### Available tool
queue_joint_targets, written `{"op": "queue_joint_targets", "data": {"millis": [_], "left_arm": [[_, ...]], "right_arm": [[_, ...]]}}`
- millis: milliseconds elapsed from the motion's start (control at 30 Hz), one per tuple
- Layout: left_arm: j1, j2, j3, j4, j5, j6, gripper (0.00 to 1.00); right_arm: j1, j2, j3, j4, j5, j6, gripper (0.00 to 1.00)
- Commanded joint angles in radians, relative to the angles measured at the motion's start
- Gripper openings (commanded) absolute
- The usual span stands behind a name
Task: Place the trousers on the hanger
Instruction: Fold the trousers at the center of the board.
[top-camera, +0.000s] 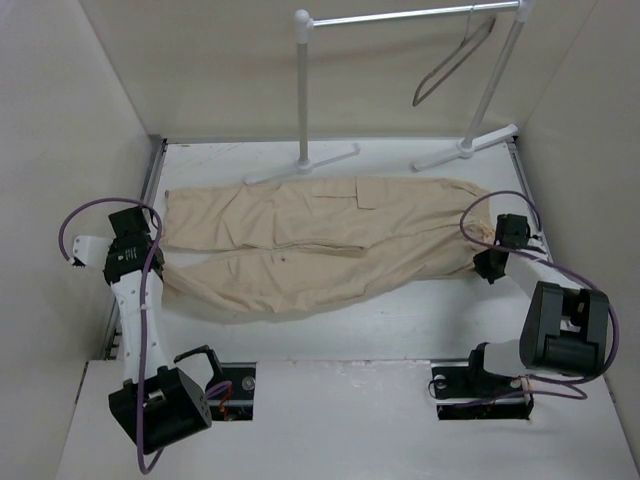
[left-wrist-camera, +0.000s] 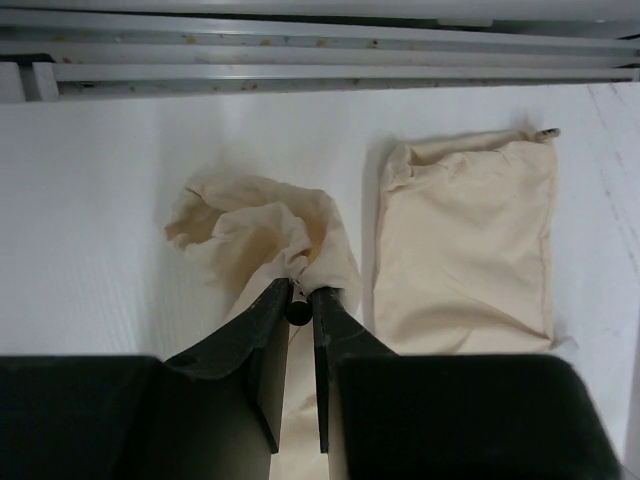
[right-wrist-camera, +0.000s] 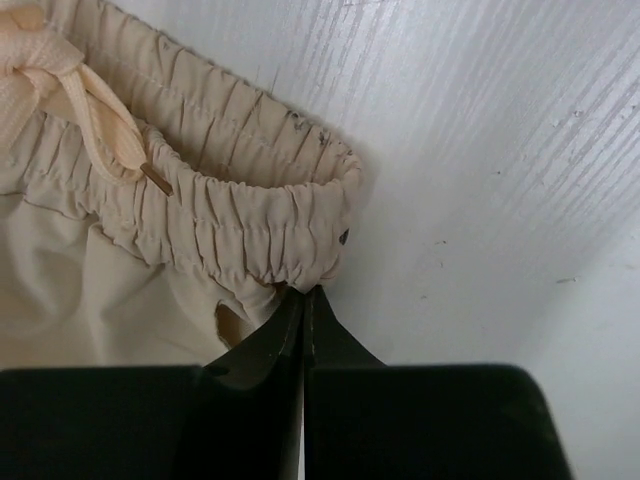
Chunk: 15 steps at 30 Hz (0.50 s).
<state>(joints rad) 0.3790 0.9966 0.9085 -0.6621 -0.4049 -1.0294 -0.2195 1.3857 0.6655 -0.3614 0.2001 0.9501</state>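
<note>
The beige trousers (top-camera: 320, 240) lie flat across the table, waist to the right and leg ends to the left. My left gripper (top-camera: 158, 262) is shut on the bunched cuff of the near leg (left-wrist-camera: 260, 230), with a small black bead pinched at its tips (left-wrist-camera: 300, 295). The far leg's cuff (left-wrist-camera: 470, 240) lies flat beside it. My right gripper (top-camera: 483, 262) is shut on the near corner of the gathered waistband (right-wrist-camera: 250, 220), jaws pressed together (right-wrist-camera: 303, 292). The dark wire hanger (top-camera: 455, 62) hangs from the rack's bar at the back right, apart from both grippers.
The white tubular garment rack (top-camera: 303, 90) stands behind the trousers, its feet (top-camera: 465, 150) on the table's far edge. Beige walls close in left, right and back. An aluminium rail (left-wrist-camera: 320, 60) runs along the table's left edge. A cream drawstring (right-wrist-camera: 80, 100) lies on the waistband.
</note>
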Motion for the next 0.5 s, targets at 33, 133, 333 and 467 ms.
{"op": "queue_joint_targets", "data": {"millis": [33,133,333,467], "left_arm": [[-0.015,-0.001,-0.016,0.021,-0.084,0.098,0.00],[-0.054,-0.013,0.015,-0.054,-0.162,0.167,0.00],[-0.117,0.014,0.173,-0.100,-0.277,0.244,0.00],[-0.105,0.132,0.282,-0.024,-0.285,0.273,0.00]], "right_arm": [[-0.001,-0.172,-0.021,-0.052,0.005,0.021,0.01],[-0.007,-0.386,-0.058,-0.174,0.012,0.012,0.00],[-0.022,-0.567,-0.015,-0.286,-0.004,-0.036,0.00],[-0.014,-0.391,0.185,-0.241,0.042,-0.060,0.00]]}}
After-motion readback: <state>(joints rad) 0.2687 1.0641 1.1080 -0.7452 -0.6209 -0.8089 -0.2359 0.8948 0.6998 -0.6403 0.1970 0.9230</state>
